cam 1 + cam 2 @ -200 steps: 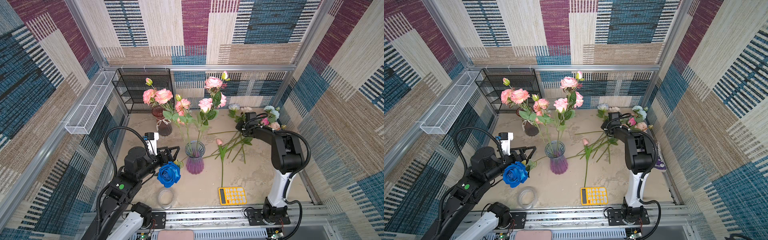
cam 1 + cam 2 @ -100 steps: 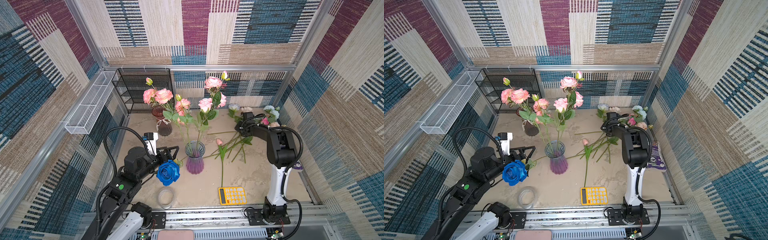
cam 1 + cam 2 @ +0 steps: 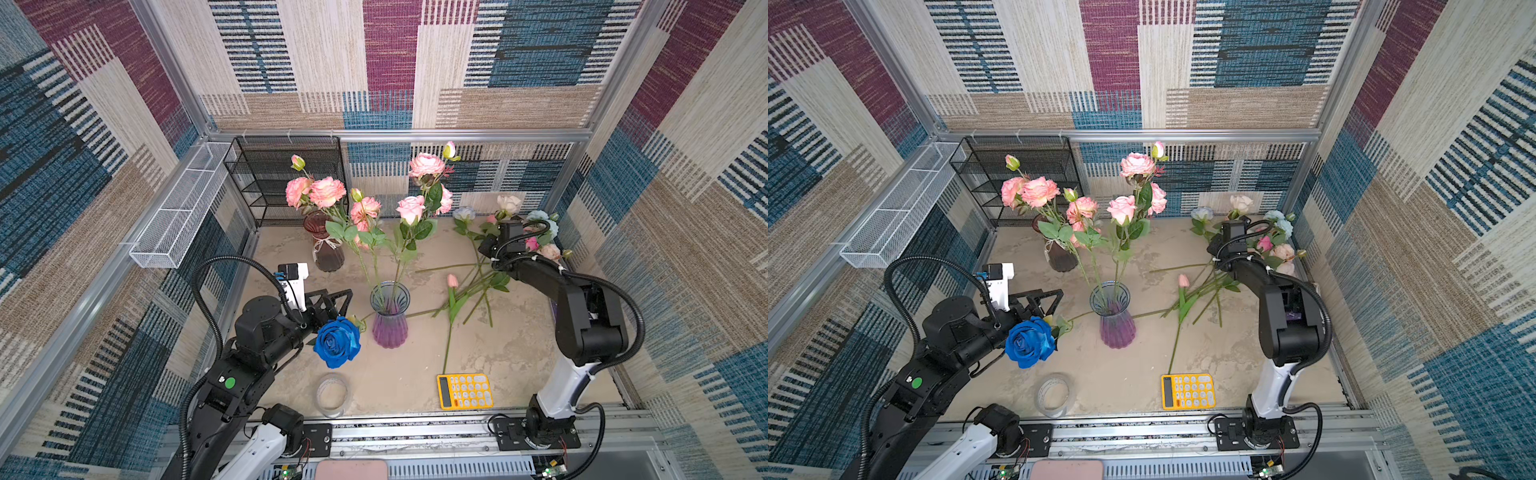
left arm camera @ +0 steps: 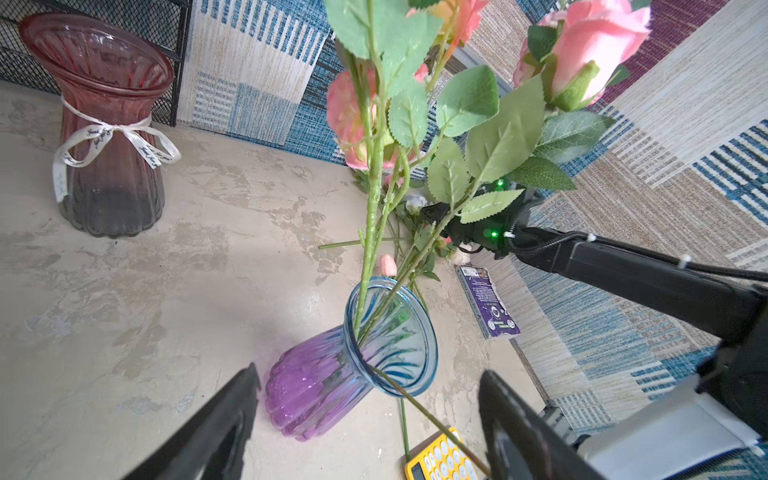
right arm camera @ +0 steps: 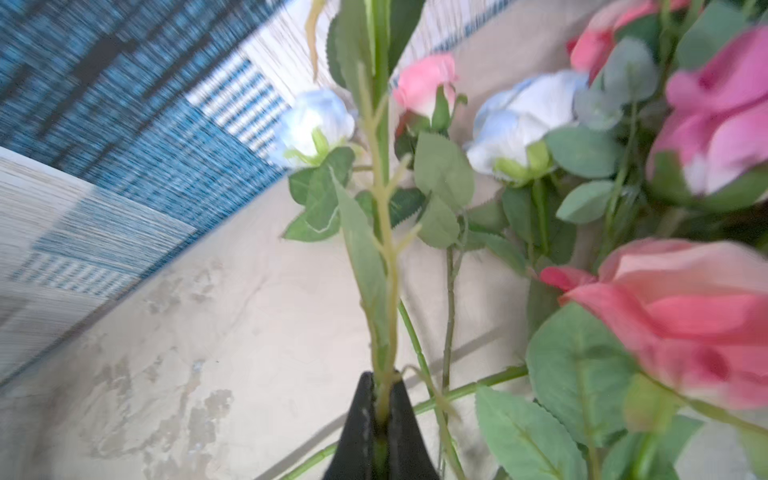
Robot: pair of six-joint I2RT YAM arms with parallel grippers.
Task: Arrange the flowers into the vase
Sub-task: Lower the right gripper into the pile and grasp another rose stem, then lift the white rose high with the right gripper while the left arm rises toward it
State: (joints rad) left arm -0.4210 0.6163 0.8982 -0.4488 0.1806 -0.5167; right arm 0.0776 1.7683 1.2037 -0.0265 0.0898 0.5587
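**Robot picks a bloom from the heap.** A pale green stem (image 5: 387, 257) is clamped between the closed jaws of the right gripper (image 5: 381, 388) at the back right corner of the worktop (image 3: 415, 374). The loose flowers (image 3: 550, 251) are heaped there, with their stems fanned toward the middle. The left gripper (image 4: 369, 372) is held with its jaws wide apart and nothing between them, and it is aimed at the vase (image 3: 389, 328). This blue-and-purple glass vase is set near the middle of the worktop, and several pink roses (image 3: 411, 208) are already stood in it. A deep blue rose (image 3: 337, 340) is seen just beside the left gripper; whether its stem is lodged in the vase cannot be told.

The flowers are judged light, with stiff but bendable stems and soft cloth heads. Their leaves are likely to be snagged on neighbours in the heap. The bare lower stem, below the leaves, is judged the best place to be gripped. The glass vase could be tipped by a sideways push.

Cursive script is printed on the white ribbon (image 4: 120, 137) tied round a red vase (image 4: 108, 83) at the back edge, but it cannot be read. Print on a purple card (image 4: 490, 311) by the right edge is too small to be made out, as are the keys of a yellow calculator (image 3: 464, 390) at the front edge.
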